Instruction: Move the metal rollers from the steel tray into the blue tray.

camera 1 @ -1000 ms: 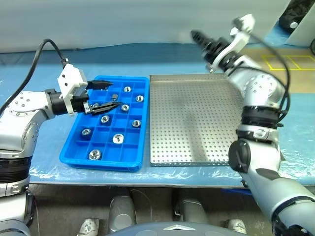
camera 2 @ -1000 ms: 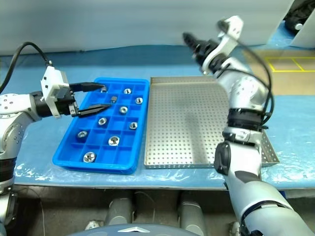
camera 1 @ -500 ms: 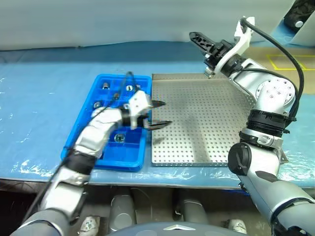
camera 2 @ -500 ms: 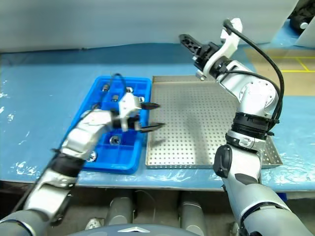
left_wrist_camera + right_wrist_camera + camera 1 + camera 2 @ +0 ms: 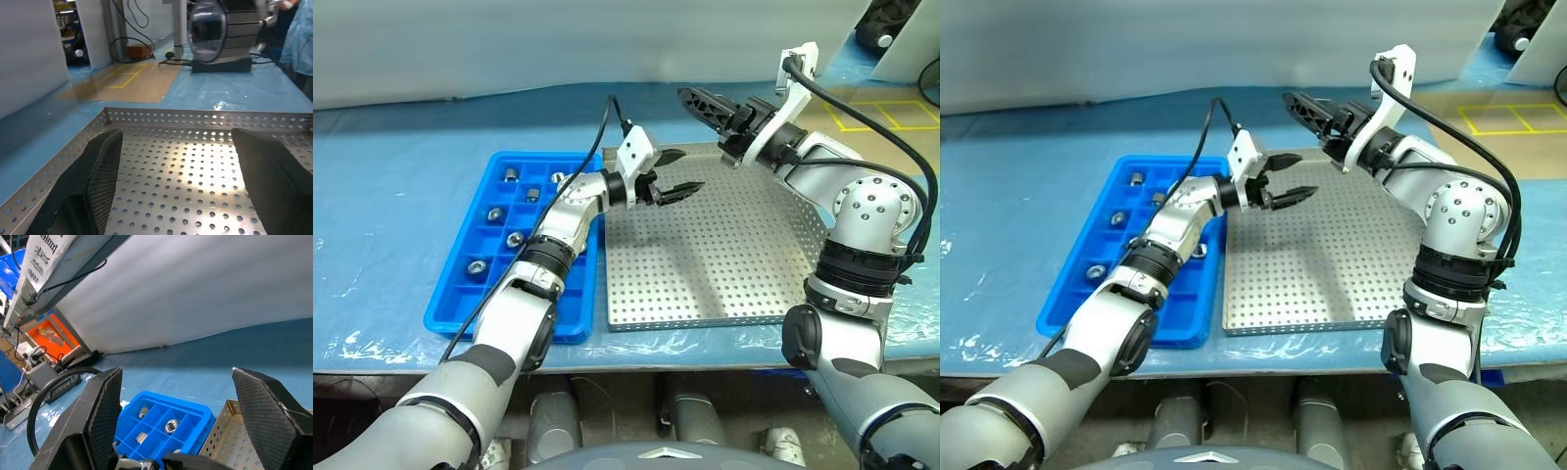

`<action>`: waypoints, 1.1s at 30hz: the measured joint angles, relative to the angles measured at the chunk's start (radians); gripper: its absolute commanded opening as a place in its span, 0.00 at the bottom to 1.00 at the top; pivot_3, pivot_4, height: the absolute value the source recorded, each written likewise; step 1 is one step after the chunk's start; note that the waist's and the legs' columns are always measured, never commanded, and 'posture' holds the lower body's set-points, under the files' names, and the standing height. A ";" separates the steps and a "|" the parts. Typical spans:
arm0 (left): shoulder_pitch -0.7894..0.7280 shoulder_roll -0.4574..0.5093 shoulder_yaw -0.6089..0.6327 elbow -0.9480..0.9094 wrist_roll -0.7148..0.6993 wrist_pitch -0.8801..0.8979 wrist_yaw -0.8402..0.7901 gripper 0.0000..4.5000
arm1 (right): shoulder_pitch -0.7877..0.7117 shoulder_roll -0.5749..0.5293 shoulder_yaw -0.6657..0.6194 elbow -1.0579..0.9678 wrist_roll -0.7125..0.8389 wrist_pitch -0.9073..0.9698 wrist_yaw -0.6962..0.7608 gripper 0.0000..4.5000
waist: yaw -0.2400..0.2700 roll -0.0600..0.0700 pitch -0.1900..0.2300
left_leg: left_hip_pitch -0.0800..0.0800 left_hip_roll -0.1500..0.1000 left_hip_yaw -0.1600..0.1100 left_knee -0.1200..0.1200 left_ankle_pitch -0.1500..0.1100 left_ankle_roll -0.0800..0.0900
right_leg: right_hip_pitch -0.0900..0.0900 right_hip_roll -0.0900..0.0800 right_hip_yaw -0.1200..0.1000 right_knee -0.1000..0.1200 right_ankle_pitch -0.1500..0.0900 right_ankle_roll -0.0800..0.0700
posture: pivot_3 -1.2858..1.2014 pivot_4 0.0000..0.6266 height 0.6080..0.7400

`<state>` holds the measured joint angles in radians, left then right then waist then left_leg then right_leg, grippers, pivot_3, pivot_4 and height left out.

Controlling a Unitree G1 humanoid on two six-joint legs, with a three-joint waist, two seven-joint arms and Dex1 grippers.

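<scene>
The steel tray (image 5: pixel 705 255) looks bare; every roller I see, like one (image 5: pixel 514 239), already sits in the blue tray (image 5: pixel 470 313) at its nine o'clock. My left gripper (image 5: pixel 677 172) and right gripper (image 5: pixel 693 98) hover open, holding nothing. I judge the job essentially done.
</scene>
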<state>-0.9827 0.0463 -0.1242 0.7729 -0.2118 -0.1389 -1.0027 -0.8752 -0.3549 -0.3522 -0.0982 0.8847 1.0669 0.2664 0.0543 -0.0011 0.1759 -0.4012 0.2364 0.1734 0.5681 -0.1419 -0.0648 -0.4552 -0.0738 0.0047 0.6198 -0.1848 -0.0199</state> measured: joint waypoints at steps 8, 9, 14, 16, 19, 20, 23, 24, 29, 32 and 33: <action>0.001 -0.040 0.009 -0.026 0.007 0.008 0.027 0.83 | -0.006 0.022 0.023 0.003 0.000 -0.021 -0.001 0.82 | 0.000 0.000 0.000 | 0.000 0.001 0.000 0.002 -0.001 0.001 | 0.001 0.000 -0.001 0.000 0.000 -0.001 | 0.44 0.24 1.00; -0.007 -0.047 0.015 -0.014 0.011 0.001 0.046 0.83 | -0.007 0.024 0.025 0.004 0.000 -0.023 0.000 0.82 | 0.000 0.000 0.000 | 0.000 0.001 0.000 0.003 -0.001 0.001 | 0.001 0.000 -0.001 0.000 0.000 -0.001 | 0.44 0.24 1.00; -0.033 -0.088 0.047 0.019 0.012 -0.019 0.111 0.83 | -0.013 0.024 0.033 0.016 -0.001 -0.034 0.003 0.82 | 0.000 0.000 0.000 | 0.000 0.001 0.000 0.002 -0.001 0.001 | 0.001 0.000 -0.001 -0.001 0.000 -0.001 | 0.44 0.24 1.00; -0.037 -0.105 0.052 0.031 0.013 -0.026 0.129 0.83 | -0.019 0.025 0.037 0.023 -0.001 -0.036 0.004 0.82 | 0.000 0.000 0.000 | -0.001 0.001 0.000 0.002 -0.001 0.001 | 0.001 0.000 -0.001 -0.001 0.000 -0.001 | 0.44 0.24 1.00; -0.037 -0.126 0.053 0.037 0.012 -0.027 0.132 0.83 | -0.031 0.024 0.052 0.032 -0.003 -0.041 0.014 0.82 | -0.001 0.000 0.000 | -0.001 0.001 0.000 0.002 -0.001 0.002 | 0.001 0.000 -0.001 -0.001 0.000 -0.001 | 0.44 0.24 1.00; -0.037 -0.132 0.052 0.034 0.012 -0.026 0.126 0.83 | -0.032 0.024 0.055 0.032 -0.003 -0.042 0.016 0.82 | 0.000 0.000 0.000 | -0.001 0.001 0.000 0.002 -0.001 0.002 | 0.001 0.000 -0.001 -0.002 0.000 -0.001 | 0.44 0.24 1.00; -0.027 -0.136 0.045 0.003 0.009 -0.011 0.091 0.83 | -0.032 0.024 0.061 0.036 -0.004 -0.042 0.017 0.82 | -0.001 0.000 0.000 | -0.001 0.001 0.000 0.002 -0.001 0.002 | 0.001 -0.001 -0.001 -0.002 0.000 -0.001 | 0.44 0.24 1.00; -0.025 -0.137 0.045 -0.004 0.007 -0.006 0.087 0.83 | -0.032 0.023 0.061 0.037 -0.004 -0.042 0.017 0.82 | -0.001 0.000 0.000 | -0.001 0.001 0.000 0.002 -0.001 0.002 | 0.001 -0.001 -0.001 -0.002 0.000 -0.001 | 0.44 0.24 1.00; -0.025 -0.139 0.050 -0.009 0.004 0.002 0.092 0.83 | -0.032 0.023 0.063 0.037 -0.004 -0.042 0.024 0.82 | -0.001 0.000 0.000 | -0.001 0.001 0.000 0.002 -0.001 0.002 | 0.001 -0.001 -0.001 -0.002 0.000 -0.001 | 0.43 0.24 1.00; -0.026 -0.140 0.054 -0.019 -0.005 0.021 0.095 0.83 | -0.032 0.023 0.068 0.037 -0.005 -0.042 0.025 0.82 | -0.001 0.000 0.000 | -0.001 0.001 0.000 0.002 -0.001 0.002 | 0.001 -0.001 -0.001 -0.002 0.000 -0.001 | 0.43 0.24 1.00; -0.026 -0.141 0.054 -0.023 -0.005 0.022 0.096 0.83 | -0.032 0.023 0.069 0.037 -0.005 -0.042 0.025 0.82 | -0.001 0.000 0.000 | -0.001 0.001 0.000 0.002 -0.001 0.002 | 0.001 -0.001 -0.001 -0.002 0.000 -0.001 | 0.43 0.24 1.00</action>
<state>-1.0082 -0.0943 -0.0700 0.7502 -0.2167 -0.1167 -0.9070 -0.9068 -0.3317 -0.2827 -0.0612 0.8798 1.0247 0.2915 0.0532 -0.0011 0.1760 -0.4018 0.2374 0.1736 0.5697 -0.1431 -0.0629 -0.4546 -0.0746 0.0040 0.6176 -0.1844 -0.0205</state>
